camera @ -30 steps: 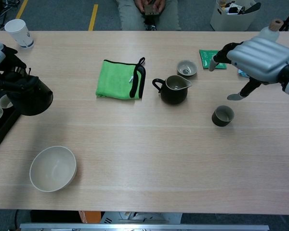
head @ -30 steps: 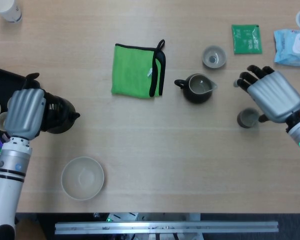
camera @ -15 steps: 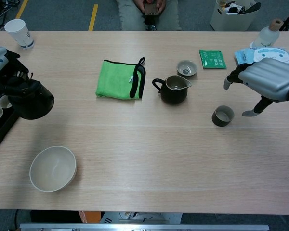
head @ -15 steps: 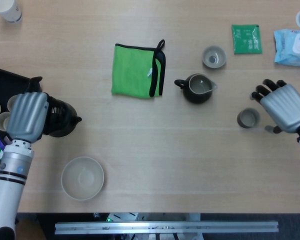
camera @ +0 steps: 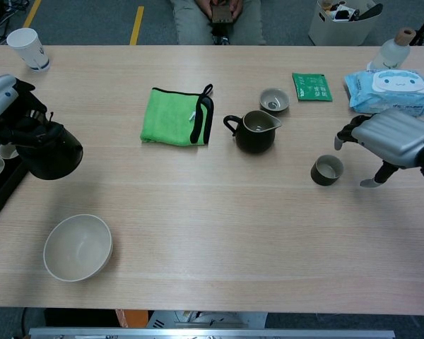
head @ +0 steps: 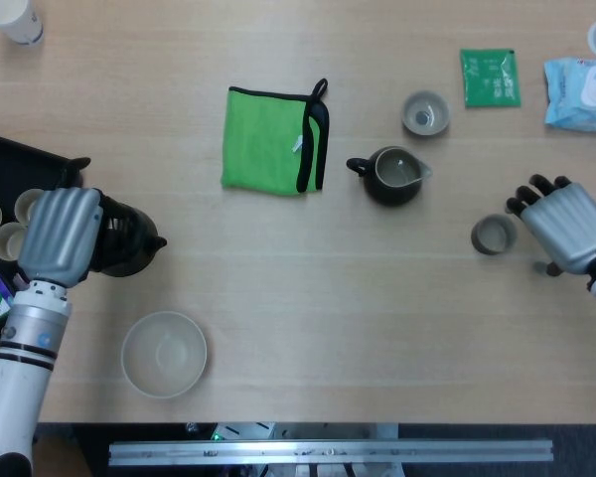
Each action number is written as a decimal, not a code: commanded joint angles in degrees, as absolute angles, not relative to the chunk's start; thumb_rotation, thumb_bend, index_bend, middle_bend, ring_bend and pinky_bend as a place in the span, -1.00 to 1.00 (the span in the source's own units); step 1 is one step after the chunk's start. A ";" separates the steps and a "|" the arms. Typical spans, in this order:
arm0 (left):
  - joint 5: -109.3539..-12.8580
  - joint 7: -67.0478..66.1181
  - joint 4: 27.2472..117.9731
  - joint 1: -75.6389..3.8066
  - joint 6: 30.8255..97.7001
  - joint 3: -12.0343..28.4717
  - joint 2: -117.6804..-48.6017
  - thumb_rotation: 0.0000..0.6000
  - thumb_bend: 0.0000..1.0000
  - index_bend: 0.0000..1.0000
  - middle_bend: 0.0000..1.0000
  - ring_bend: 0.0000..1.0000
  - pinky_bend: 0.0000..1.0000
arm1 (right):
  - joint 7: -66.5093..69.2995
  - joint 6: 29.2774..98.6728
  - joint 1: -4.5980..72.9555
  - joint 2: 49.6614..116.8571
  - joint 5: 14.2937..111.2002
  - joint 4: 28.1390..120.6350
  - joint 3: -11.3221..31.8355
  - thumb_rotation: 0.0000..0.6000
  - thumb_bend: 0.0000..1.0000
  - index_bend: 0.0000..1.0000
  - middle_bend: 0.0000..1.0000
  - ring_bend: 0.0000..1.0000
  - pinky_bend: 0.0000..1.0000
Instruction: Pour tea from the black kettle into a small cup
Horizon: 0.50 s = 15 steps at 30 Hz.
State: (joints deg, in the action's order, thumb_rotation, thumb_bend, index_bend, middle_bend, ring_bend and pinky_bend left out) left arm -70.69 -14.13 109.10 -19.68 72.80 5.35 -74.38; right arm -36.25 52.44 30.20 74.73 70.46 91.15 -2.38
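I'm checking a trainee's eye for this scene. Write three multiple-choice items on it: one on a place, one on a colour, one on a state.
1. Where is the folded cloth?
A. Left of the dark pitcher
B. Inside the large bowl
C. On the black tray

2. What colour is the flat packet near the far edge?
A. Red
B. Green
C. Yellow

3. What is the left hand doing?
A. Lying flat on the table
B. Holding the black kettle
C. Holding the cloth

Answers:
1. A, the cloth lies on the table left of the pitcher.
2. B, the packet is plainly green.
3. B, the hand is closed around the kettle's handle.
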 commanded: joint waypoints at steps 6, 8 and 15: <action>-70.49 -13.33 108.83 -19.60 72.44 5.32 -74.29 0.98 -0.24 1.00 1.00 0.90 -0.72 | -38.42 52.04 31.19 78.01 69.00 88.73 -2.18 1.00 -0.82 -0.40 -0.42 -0.63 -0.34; -70.49 -13.15 108.70 -19.56 72.39 5.29 -74.23 0.98 -0.24 1.00 1.00 0.90 -0.72 | -39.29 52.00 31.48 78.79 68.42 88.22 -2.09 1.00 -0.82 -0.40 -0.42 -0.63 -0.34; -70.47 -12.51 108.35 -19.46 72.24 5.32 -73.96 0.98 -0.24 1.00 1.00 0.90 -0.72 | -41.48 51.55 32.45 81.00 65.88 86.73 -1.70 1.00 -0.82 -0.41 -0.42 -0.63 -0.34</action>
